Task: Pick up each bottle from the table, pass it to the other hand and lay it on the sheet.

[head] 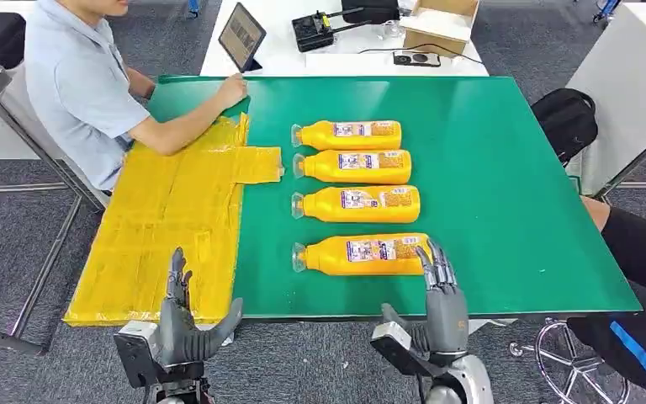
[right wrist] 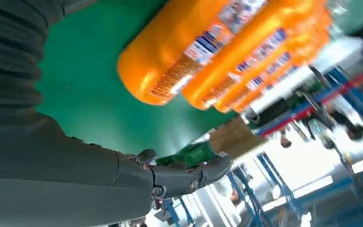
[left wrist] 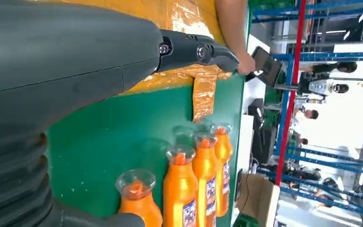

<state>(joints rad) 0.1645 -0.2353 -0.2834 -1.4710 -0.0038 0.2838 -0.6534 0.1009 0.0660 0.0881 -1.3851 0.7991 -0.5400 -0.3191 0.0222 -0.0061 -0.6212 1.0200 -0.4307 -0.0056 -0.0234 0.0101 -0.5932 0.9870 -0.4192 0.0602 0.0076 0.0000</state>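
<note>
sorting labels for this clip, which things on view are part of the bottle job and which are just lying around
Part of the job:
four orange bottles lying in a row on the green table
yellow sheet
left hand, open
right hand, open, by the nearest bottle

Just lying about:
tablet
cardboard box
black backpack

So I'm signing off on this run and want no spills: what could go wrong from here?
The nearest bottle lies on its side close beside the next bottle, so the right hand, open at its base end, could roll or nudge it into the row. A person's hand rests by the yellow sheet, where the left hand would lay bottles, so contact is possible.
</note>
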